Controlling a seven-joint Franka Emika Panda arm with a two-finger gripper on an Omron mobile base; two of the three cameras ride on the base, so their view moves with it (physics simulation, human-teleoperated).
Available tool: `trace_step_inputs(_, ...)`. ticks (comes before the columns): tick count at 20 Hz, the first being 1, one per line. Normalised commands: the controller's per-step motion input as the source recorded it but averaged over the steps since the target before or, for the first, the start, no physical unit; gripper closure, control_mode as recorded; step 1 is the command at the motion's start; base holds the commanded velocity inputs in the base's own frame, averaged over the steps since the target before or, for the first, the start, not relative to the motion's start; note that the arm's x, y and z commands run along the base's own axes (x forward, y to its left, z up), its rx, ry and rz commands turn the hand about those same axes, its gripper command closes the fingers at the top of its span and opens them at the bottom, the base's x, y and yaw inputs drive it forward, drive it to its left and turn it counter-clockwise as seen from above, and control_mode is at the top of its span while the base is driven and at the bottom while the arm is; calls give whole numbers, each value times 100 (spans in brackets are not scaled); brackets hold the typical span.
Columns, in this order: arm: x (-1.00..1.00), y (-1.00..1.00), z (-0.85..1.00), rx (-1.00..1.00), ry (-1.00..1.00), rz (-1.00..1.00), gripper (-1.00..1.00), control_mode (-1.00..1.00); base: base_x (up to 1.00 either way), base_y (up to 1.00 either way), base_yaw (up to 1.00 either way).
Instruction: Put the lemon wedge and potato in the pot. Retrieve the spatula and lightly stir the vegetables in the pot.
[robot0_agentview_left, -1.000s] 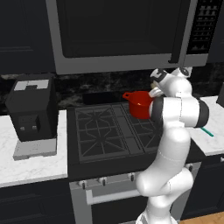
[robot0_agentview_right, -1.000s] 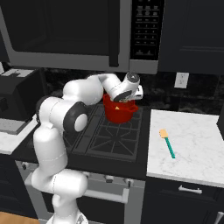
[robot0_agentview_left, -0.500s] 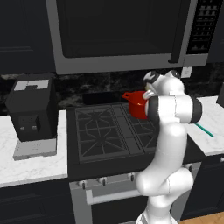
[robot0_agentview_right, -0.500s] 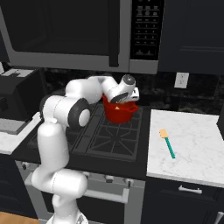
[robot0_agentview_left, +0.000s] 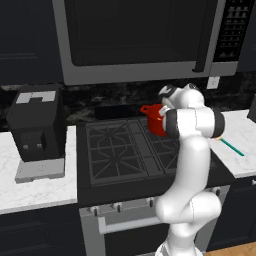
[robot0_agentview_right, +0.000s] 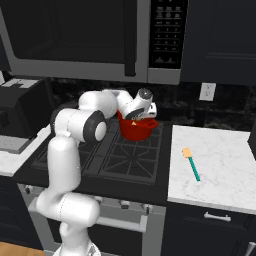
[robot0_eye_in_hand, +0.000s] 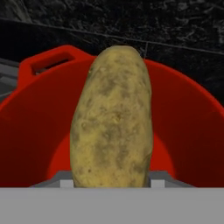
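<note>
A brown speckled potato stands upright between my fingers, with my gripper shut on it. Right behind and below it is the open red pot. That pot sits at the stove's back right, and my gripper hovers over its rim. From the left the gripper hangs just above the pot. A small yellow piece shows at the pot; I cannot tell whether it is the lemon wedge. The teal spatula lies on the white counter to the right, also visible as the spatula.
The black gas stove spreads in front of the pot. A microwave hangs close overhead. A dark coffee machine stands on the left counter. The white counter to the right carries the spatula.
The hand has swung a little left with the potato and now sits over the pot's opening. The pot and spatula have stayed put.
</note>
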Motion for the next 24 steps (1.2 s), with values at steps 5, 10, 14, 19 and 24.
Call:
trace_step_inputs(5, 21, 1, -18, 0, 3, 0, 100, -100, 0, 0, 0)
trace_step_inputs(10, 23, 1, -20, 0, 1, 0, 100, -100, 0, 0, 0)
trace_step_inputs(14, 22, 0, -17, 0, 0, 0, 100, -100, 0, 0, 0)
trace_step_inputs(19, 6, 5, -15, 0, 1, 0, 100, -100, 0, 0, 0)
trace_step_inputs(24, 0, 28, -21, 0, 4, 0, 100, -100, 0, 0, 0)
